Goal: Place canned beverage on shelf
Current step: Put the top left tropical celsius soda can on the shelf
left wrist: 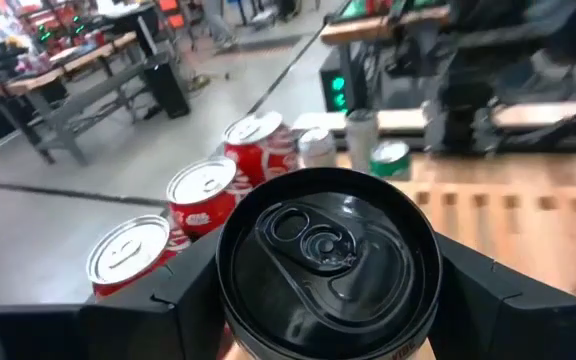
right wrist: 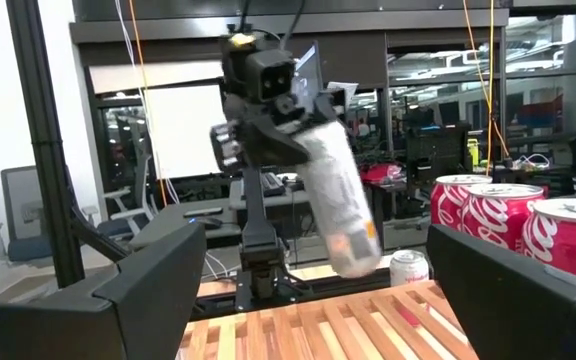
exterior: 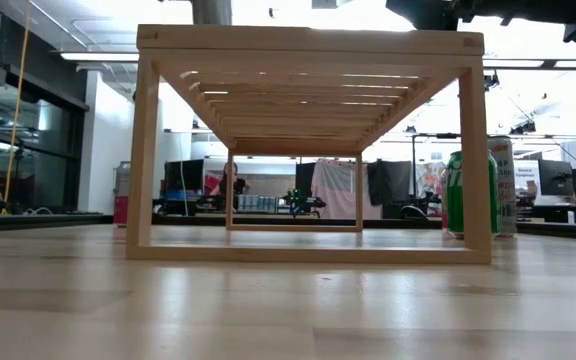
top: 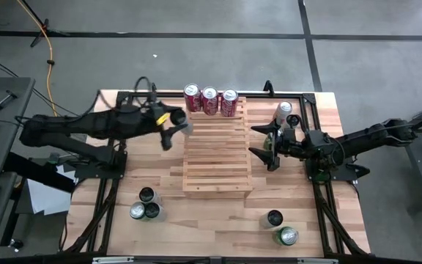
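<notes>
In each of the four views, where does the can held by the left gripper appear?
High view: held can, left of the shelf.
Low view: partly visible at the top edge, left of centre.
Left wrist view: black-topped can, centre, between the fingers.
Right wrist view: tilted, above the slats.
Shared landmark: three red cans.

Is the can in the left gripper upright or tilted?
Tilted: held in the left gripper, the can leans off vertical above the shelf.

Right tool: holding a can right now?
No. In the right wrist view the right tool stands open and empty over the shelf; the left tool holds the can.
</notes>
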You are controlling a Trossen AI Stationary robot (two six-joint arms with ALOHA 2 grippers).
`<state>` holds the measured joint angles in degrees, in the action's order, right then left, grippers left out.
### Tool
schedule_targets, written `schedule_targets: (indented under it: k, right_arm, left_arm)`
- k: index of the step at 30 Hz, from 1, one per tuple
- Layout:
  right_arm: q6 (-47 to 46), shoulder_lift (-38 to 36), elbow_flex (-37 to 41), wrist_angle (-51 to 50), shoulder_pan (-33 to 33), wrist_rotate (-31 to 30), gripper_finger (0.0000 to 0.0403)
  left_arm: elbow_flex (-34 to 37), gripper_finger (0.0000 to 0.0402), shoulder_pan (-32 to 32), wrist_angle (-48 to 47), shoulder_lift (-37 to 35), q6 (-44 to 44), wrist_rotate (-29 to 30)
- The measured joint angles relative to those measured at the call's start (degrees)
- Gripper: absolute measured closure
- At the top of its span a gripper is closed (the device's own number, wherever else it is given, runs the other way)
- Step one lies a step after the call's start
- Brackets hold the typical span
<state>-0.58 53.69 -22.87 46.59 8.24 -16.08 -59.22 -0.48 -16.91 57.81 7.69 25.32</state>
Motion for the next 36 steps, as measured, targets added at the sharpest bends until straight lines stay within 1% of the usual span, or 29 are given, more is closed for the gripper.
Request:
schedule_targets:
  k: [4,7,10,14,18,25,28,31,36]
  right_arm:
    - [0.0,0.0,0.0,-0.5,0.0,0.0,0.0037]
    - [0.0,0.0,0.0,-1.1,0.0,0.0,0.0037]
    - [0.0,0.0,0.0,-1.2,0.0,-0.1,0.0037]
    - [0.0,0.0,0.0,-1.2,0.0,-0.1,0.0037]
    - [0.0,0.0,0.0,-1.2,0.0,-0.1,0.0037]
    - [0.0,0.0,0.0,-1.2,0.0,-0.1,0.0037]
    - [0.0,0.0,0.0,-1.2,0.0,-0.1,0.0037]
    - [0.0,0.0,0.0,-1.2,0.0,-0.1,0.0037]
    - [0.0,0.0,0.0,-1.1,0.0,-0.2,0.0037]
  left_arm:
    - [0.0,0.0164,3.8,3.4,3.2,0.1,-1.2]
    - [0.0,0.0164,6.7,4.5,4.7,0.1,-4.8]
    - [0.0,0.0164,8.9,5.4,5.4,-0.5,-8.1]
    - [0.0,0.0164,11.6,5.2,6.1,-1.3,-9.6]
    - [0.0,0.0164,13.8,5.2,6.1,-2.5,-12.7]
    - [0.0,0.0163,15.6,4.8,6.2,-2.9,-12.6]
    - [0.4,0.0147,15.8,4.7,6.7,-3.0,-12.8]
    - [0.4,0.0134,16.0,5.4,8.1,-3.1,-12.9]
    - [0.2,0.0130,16.0,8.7,11.1,-3.1,-12.8]
